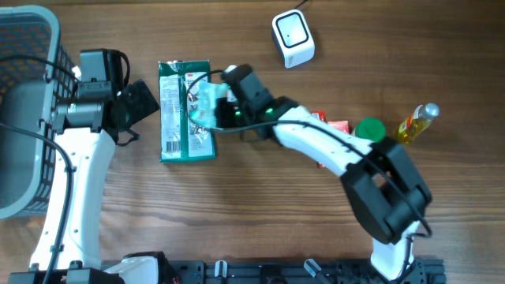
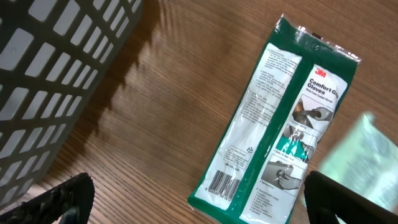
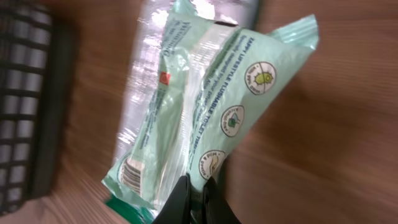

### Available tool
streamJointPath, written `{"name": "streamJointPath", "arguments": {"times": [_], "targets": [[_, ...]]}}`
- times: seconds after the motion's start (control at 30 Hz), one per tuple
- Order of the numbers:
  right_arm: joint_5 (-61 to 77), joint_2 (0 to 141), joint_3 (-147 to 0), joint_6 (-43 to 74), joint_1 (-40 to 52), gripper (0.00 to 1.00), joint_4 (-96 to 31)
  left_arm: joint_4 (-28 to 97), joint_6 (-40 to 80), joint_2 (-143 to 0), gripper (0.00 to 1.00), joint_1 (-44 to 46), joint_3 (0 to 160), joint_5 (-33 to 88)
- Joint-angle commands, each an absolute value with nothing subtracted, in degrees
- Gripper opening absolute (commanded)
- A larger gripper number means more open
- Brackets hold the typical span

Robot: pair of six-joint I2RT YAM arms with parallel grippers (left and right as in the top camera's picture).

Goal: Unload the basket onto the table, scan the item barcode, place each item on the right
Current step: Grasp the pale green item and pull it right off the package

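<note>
My right gripper (image 1: 215,110) (image 3: 198,186) is shut on the edge of a pale green wipes packet (image 1: 207,104) (image 3: 214,106), which hangs tilted over a green-and-white gloves pack (image 1: 177,118) (image 2: 273,124). A barcode (image 3: 129,173) shows at the wipes packet's lower left corner. The gloves pack lies flat on the table, and its own barcode (image 2: 224,182) faces up. My left gripper (image 1: 146,101) (image 2: 199,208) stands open just left of the gloves pack, with nothing between its fingers. The white scanner (image 1: 292,38) sits at the back, to the right of both packs.
A grey mesh basket (image 1: 31,118) (image 2: 50,74) stands at the far left beside my left arm. To the right lie a red packet (image 1: 335,125), a green-capped thing (image 1: 369,128) and a yellow bottle (image 1: 417,122), partly under my right arm.
</note>
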State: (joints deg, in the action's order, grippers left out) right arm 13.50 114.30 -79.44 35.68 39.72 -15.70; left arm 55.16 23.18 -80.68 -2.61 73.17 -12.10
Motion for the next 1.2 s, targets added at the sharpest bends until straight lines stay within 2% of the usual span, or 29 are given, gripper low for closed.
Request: {"name": "streamJointPath", "arguments": {"times": [0.0,0.27,0.3,0.33,0.37,0.4,0.5,0.67,0.7,0.73,0.8,0.83,1.17], "targets": [[13.80,113.58,-79.48,34.11,36.80,0.04,-23.49,55.07,22.72,-80.79,1.00,-2.35,73.17,-11.99],[12.91,114.13,-79.35,31.05,36.14,0.04,-34.79,55.07,22.72,-80.79,1.00,-2.35,73.17,-11.99],[12.53,114.13,-79.31,31.07,36.14,0.09,-35.33,55.07,22.72,-80.79,1.00,-2.35,73.17,-11.99],[12.32,114.13,-79.22,31.03,36.14,0.19,-35.62,55.07,22.72,-80.79,1.00,-2.35,73.17,-11.99],[11.86,114.13,-79.22,31.05,36.14,0.40,-35.70,55.07,22.72,-80.79,1.00,-2.35,73.17,-11.99],[11.33,114.13,-79.22,31.05,36.14,0.52,-35.90,55.07,22.72,-80.79,1.00,-2.35,73.17,-11.99],[10.55,113.60,-79.37,31.09,35.77,0.56,-36.51,55.07,22.72,-80.79,1.00,-2.35,73.17,-11.99],[10.59,109.03,-80.79,31.09,33.36,0.52,-36.69,55.07,22.70,-80.79,1.00,-2.35,73.17,-11.99],[10.59,107.57,-80.79,31.09,32.95,0.43,-36.71,55.07,22.72,-80.79,1.00,-2.35,73.17,-11.99],[10.59,106.61,-80.79,31.05,32.67,0.27,-36.77,55.07,22.72,-80.79,1.00,-2.35,73.17,-11.99],[10.57,105.58,-80.77,30.92,32.53,0.08,-36.84,55.07,22.72,-80.79,1.00,-2.35,73.17,-11.99],[10.66,105.51,-80.77,30.26,32.56,0.04,-36.80,55.07,22.70,-80.79,1.00,-2.35,73.17,-11.99],[21.10,108.49,-75.94,28.60,32.67,0.04,-30.98,55.07,22.72,-80.79,1.00,-2.35,73.17,-11.99]]}}
